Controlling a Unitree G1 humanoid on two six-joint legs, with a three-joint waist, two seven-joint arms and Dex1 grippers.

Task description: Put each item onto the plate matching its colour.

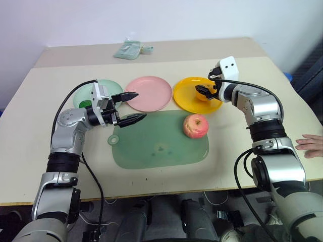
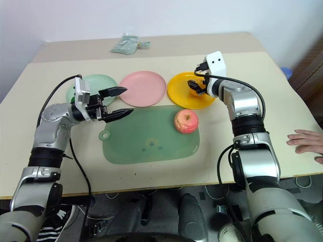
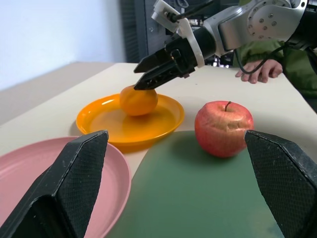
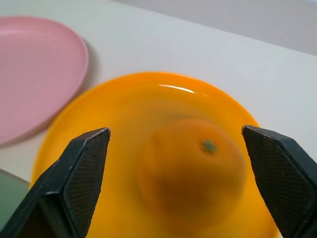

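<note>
Orange (image 3: 138,100) sat on the yellow plate (image 1: 187,102), with the right gripper (image 3: 151,73) just above it, its fingers spread wide in the right wrist view and clear of the fruit. At seven o'clock from that plate, the apple (image 1: 196,125) rested on the green mat (image 1: 151,146). The pink plate (image 1: 156,96) lay at nine o'clock from the yellow one, the mint plate (image 1: 85,96) beyond it. The left gripper (image 1: 130,107) hovered wide and held nothing.
</note>
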